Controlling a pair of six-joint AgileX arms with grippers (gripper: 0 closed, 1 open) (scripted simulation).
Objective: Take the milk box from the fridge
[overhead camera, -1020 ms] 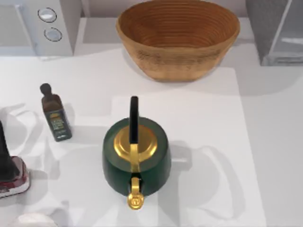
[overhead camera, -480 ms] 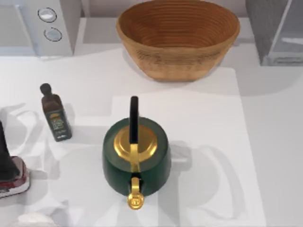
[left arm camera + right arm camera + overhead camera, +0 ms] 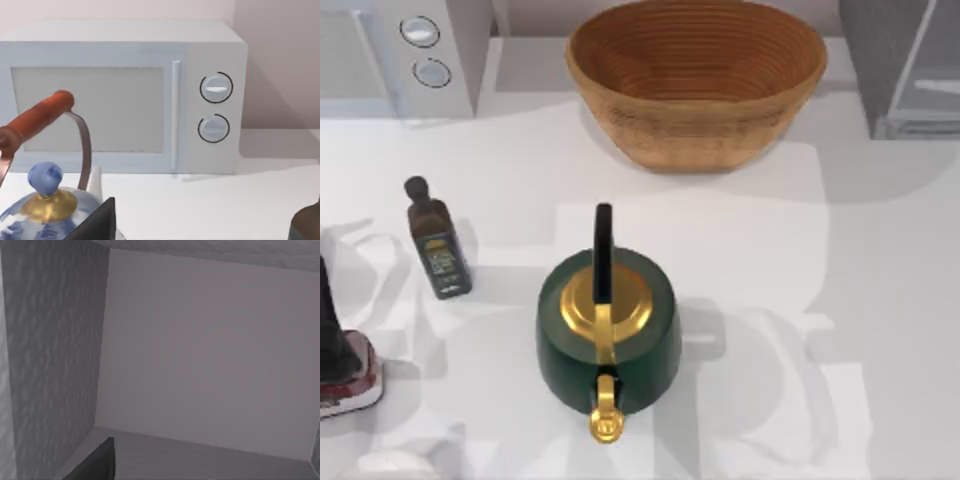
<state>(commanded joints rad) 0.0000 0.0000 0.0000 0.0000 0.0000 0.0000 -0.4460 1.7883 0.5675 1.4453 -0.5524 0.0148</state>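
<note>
1. The fridge [image 3: 905, 65] is standing at the counter's [image 3: 880, 300] far right corner; its grey inner walls are facing the right wrist camera.
2. A wicker basket [image 3: 695, 75], a green kettle [image 3: 608, 335], an olive-oil bottle [image 3: 438, 240] and a white microwave [image 3: 125, 95] are sharing the white counter.
3. Neither tool's state can be told.

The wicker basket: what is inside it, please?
The wicker basket holds nothing visible in the top view: only its ribbed brown inner wall and floor show. Its near wall hides a strip of the floor from the camera.

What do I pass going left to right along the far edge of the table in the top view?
White microwave with two round knobs → woven basket → fridge with its pale glassy door panel.
</note>
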